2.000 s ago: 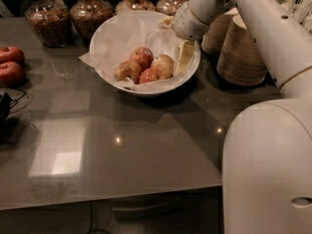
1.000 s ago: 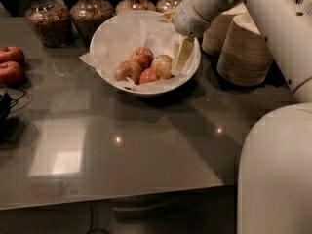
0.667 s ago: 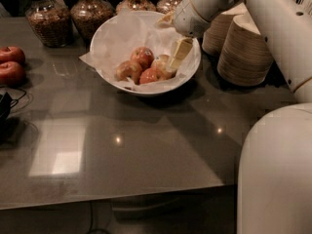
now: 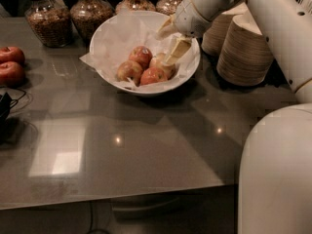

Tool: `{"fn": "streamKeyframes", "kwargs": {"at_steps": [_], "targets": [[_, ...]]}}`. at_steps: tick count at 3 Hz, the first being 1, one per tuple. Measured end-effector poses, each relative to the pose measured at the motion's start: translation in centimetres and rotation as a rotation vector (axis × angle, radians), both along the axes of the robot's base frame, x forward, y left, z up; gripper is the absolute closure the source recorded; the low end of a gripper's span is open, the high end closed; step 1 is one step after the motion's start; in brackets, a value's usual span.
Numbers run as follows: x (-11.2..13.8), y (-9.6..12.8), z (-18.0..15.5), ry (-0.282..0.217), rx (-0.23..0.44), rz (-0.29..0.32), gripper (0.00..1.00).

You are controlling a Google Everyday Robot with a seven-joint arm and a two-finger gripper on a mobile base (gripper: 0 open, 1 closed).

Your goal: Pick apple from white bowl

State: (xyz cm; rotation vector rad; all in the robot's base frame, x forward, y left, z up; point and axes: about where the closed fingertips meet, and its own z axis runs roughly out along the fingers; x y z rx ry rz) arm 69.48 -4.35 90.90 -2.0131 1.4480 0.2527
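The white bowl (image 4: 117,35), lined with crinkled white paper, stands at the back middle of the dark table and holds several apples. The dull yellow-tan apple (image 4: 165,70) lies at the right of the pile, beside a redder apple (image 4: 153,76) and two more (image 4: 140,55) (image 4: 129,71). My gripper (image 4: 164,48) reaches into the bowl from the upper right and is open. Its lower finger (image 4: 175,50) points down at the yellow-tan apple, at or just above its top. Its other finger (image 4: 165,31) sits over the paper behind the apples.
Glass jars (image 4: 44,16) (image 4: 90,11) stand behind the bowl. Stacked tan disposable bowls (image 4: 243,52) stand to its right, under my arm. Two deep-red apples (image 4: 10,65) and a black cable (image 4: 6,106) lie at the left edge. My white body (image 4: 275,169) fills the lower right.
The gripper has barely moved, its lower finger still at the right-hand apple. The apples have shifted slightly.
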Motion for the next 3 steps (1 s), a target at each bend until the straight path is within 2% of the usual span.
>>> {"fn": "streamKeyframes", "kwargs": {"at_steps": [2,3], "targets": [[-1.6,-1.4,-1.9,0.057,-0.018,-0.01,0.19],[-2.3,-1.9,-2.0,0.064,-0.043,-0.002,0.2]]}}
